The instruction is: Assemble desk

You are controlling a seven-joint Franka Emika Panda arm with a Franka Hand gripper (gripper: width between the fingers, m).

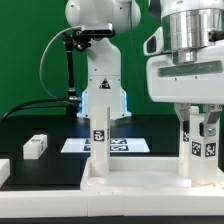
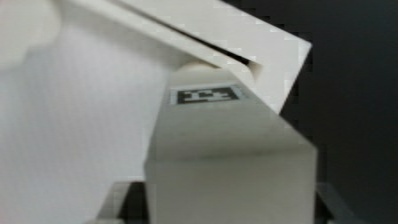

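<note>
Exterior and wrist views of the desk assembly. The desk top (image 1: 130,183), a wide white rimmed slab, lies flat on the black table (image 1: 30,128) at the near edge of the scene, filling the lower middle and the exterior view's right. One square white leg (image 1: 100,138) stands upright on the slab towards its left part, a black-and-white marker tag on its face. A second leg (image 1: 200,135), also tagged, stands upright near the slab's right end; the gripper (image 1: 199,118) comes down over it from above, a finger on either side of the leg, the jaws partly closed and clamped on this second leg. The wrist view shows the same leg (image 2: 222,150) at close range with its tag facing the camera, rising between pale, blurred finger surfaces (image 2: 71,120). A loose white part (image 1: 35,146) rests on the table to the left, apart from the slab, and another white piece (image 1: 4,172) is cut off by the left edge. Farther back, the marker board (image 1: 78,145) lies flat on the table, partly behind the first leg. The arm's white base (image 1: 103,75) stands at the far side before a green backdrop (image 1: 25,50).
</note>
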